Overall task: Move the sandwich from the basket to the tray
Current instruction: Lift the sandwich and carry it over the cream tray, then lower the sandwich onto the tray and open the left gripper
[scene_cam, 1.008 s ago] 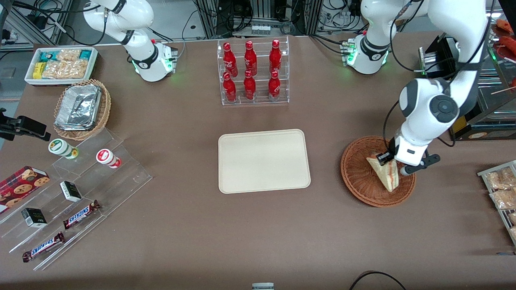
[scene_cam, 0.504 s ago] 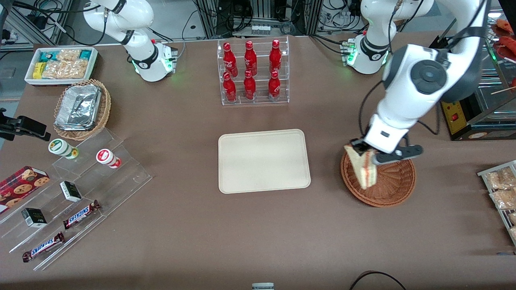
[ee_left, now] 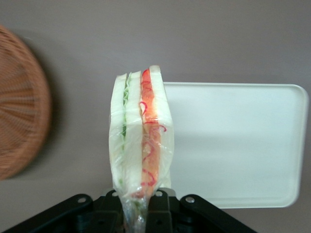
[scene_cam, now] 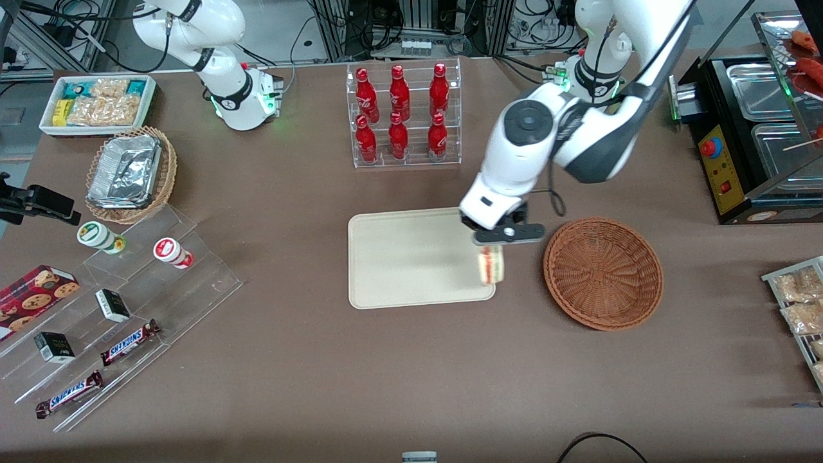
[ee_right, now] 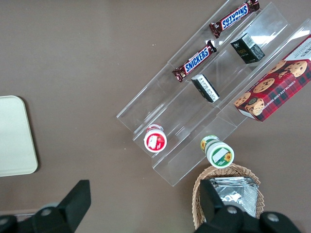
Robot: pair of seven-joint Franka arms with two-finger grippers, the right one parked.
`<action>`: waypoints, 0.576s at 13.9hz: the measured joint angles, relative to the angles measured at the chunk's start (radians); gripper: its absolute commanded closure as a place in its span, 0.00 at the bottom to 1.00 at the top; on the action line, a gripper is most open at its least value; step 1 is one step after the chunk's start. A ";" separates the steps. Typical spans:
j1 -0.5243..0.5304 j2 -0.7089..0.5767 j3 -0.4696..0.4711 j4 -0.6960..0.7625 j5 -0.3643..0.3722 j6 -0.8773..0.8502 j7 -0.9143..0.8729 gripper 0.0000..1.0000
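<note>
My left gripper (scene_cam: 494, 243) is shut on the clear-wrapped sandwich (scene_cam: 491, 266), which hangs below it in the air above the edge of the cream tray (scene_cam: 405, 257) that faces the basket. In the left wrist view the sandwich (ee_left: 141, 145) shows its white bread with green and red-orange filling, pinched at its lower tip by the gripper (ee_left: 141, 213), with the tray (ee_left: 233, 145) below it. The reddish-brown wicker basket (scene_cam: 603, 273) stands beside the tray toward the working arm's end and holds nothing; it also shows in the left wrist view (ee_left: 22, 107).
A clear rack of red bottles (scene_cam: 402, 116) stands farther from the front camera than the tray. A tan basket with foil containers (scene_cam: 130, 173), a white snack bin (scene_cam: 96, 103) and a clear stepped stand (scene_cam: 122, 321) with candy bars lie toward the parked arm's end. Bagged snacks (scene_cam: 797, 302) lie at the working arm's end.
My gripper has lifted the sandwich out of the basket and carried it sideways to the tray's edge. The basket now holds nothing.
</note>
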 measured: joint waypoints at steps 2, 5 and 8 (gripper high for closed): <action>-0.075 0.061 -0.002 0.013 0.103 0.036 -0.131 1.00; -0.138 0.155 -0.003 0.017 0.251 0.102 -0.295 1.00; -0.169 0.242 -0.003 0.020 0.349 0.137 -0.384 1.00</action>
